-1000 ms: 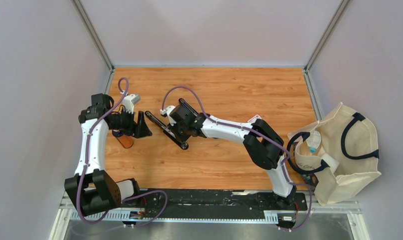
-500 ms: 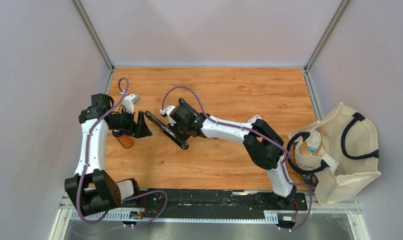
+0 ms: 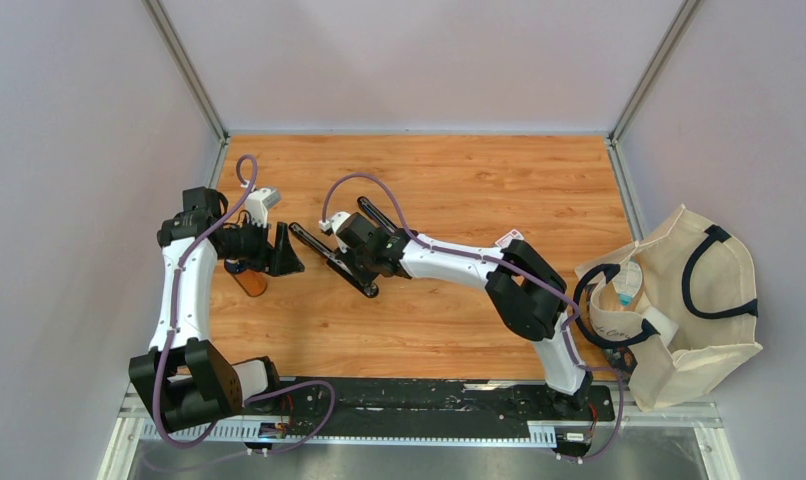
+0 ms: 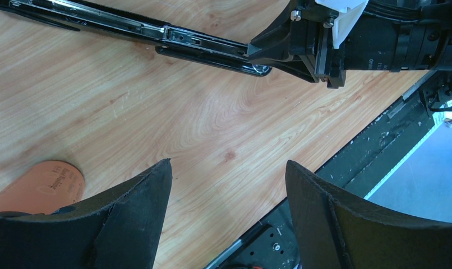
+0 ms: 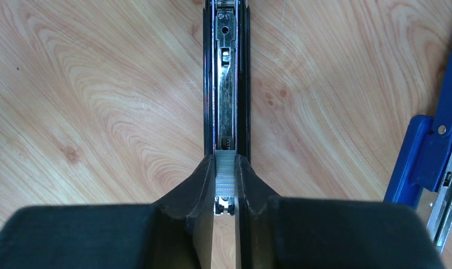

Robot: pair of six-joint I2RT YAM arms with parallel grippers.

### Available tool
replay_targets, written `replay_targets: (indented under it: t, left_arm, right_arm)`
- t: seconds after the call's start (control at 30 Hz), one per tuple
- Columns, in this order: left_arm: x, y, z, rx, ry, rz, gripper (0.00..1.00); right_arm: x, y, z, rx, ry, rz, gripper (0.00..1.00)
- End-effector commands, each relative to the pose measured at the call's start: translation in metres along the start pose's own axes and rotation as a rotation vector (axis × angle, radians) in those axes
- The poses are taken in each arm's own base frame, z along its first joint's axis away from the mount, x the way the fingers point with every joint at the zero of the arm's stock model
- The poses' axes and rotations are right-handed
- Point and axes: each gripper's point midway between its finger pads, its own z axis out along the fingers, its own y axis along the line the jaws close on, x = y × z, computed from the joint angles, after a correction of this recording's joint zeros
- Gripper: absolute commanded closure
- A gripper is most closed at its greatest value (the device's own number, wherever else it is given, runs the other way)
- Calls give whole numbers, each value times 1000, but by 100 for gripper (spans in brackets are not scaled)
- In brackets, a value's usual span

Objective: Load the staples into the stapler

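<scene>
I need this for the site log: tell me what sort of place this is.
Most likely a robot test cell in a lab: a wood-look table boxed in by plain pale walls on metal posts, with a left arm and right arm bolted to a rail at its near edge.

Table (image 5: pixel 89 89): honey wood grain
Stapler (image 5: pixel 226 101): black, silver channel
Staples (image 5: pixel 225 168): ribbed grey, between black fingers (image 5: pixel 200 185)

A cream tote bag (image 3: pixel 699 300) sits beside the wooden table (image 3: pixel 459 170); an orange oval piece (image 3: pixel 250 283) lies on it.
</scene>
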Motion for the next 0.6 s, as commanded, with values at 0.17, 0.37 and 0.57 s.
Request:
replay_targets:
  t: [0.17,0.37,0.57]
  left_arm:
    - [-2,0,-1,8,-19,21,18]
    - [-2,0,-1,7,-18,21,18]
    - [-2,0,-1,8,-19,21,18]
  right_arm:
    - [-1,1,6,42,-5,-16,82]
    - [0,3,7,36,0,-23,80]
    - [-3,4,5,36,-6,-30,70]
